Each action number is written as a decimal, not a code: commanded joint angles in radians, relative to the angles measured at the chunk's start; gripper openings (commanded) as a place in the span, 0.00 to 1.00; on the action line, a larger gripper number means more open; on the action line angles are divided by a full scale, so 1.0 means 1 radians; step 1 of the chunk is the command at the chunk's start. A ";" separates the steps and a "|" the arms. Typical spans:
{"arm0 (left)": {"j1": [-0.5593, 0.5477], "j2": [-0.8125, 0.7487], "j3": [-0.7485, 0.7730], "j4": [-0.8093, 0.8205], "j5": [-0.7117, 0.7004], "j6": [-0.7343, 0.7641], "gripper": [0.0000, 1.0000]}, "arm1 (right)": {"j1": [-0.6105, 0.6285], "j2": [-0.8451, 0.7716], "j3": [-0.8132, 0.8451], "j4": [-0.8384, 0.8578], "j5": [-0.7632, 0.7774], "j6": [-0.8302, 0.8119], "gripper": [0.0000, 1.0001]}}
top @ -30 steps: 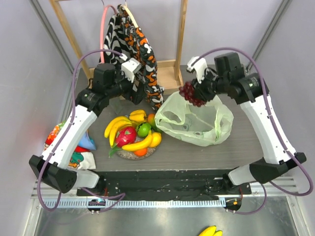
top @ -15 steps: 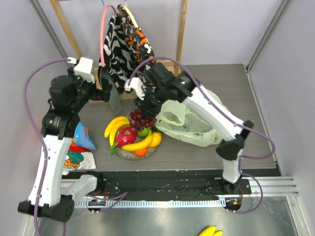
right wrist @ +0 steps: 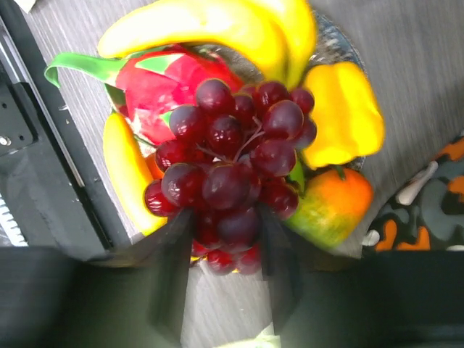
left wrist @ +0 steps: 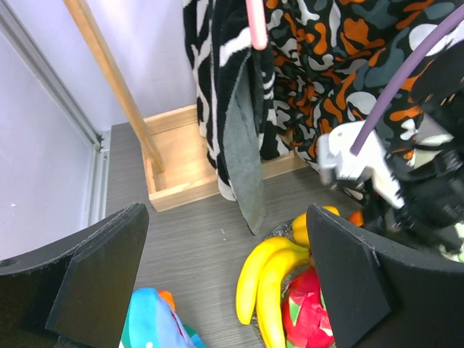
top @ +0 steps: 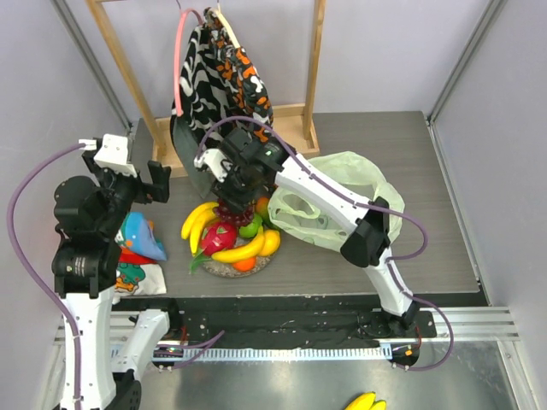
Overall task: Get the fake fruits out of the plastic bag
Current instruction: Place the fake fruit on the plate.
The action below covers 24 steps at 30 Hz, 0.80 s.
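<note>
**Left of frame.** The left hand (left wrist: 228,243) is hanging above the tabletop (top: 359,265) with its jaws spread wide, grasping nothing (its own camera is showing nothing held between the two black fingers). A blue toy (top: 144,239) of soft fabric is lying beneath it, near the edge.

**Centre.** The fake fruits (top: 235,239) are sitting heaped on a shallow round dish (top: 224,270): curved yellow bananas (top: 200,220), a pink dragon fruit (top: 220,235) and a green apple (top: 249,226). All are looking hard, glossy and rounded. The right hand (right wrist: 226,243) is releasing the purple grapes (right wrist: 230,170), a knobbly cluster of shiny beads, directly over this heap. Whether the cluster is touching the fruit below cannot be told.

**Right of centre.** The plastic bag (top: 355,201) is lying crumpled, thin, pale green and translucent. Whether fruit is remaining inside cannot be confirmed.

**Risk.** The heap is crowding the dish. Grapes released onto slick, curved skins are likely to slide off onto the tabletop. Descending fingers are also liable to nudge the bananas over the rim.
</note>
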 commanded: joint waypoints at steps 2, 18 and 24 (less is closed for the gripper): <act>0.007 0.002 -0.011 0.003 0.059 -0.030 0.96 | 0.045 -0.048 -0.052 0.042 0.058 0.035 0.59; 0.035 0.064 -0.011 0.049 0.139 -0.078 0.95 | 0.036 -0.397 -0.175 0.060 0.226 0.003 0.88; 0.037 0.073 -0.032 0.046 0.122 -0.075 1.00 | -0.022 -0.662 -0.440 0.118 0.467 -0.196 0.99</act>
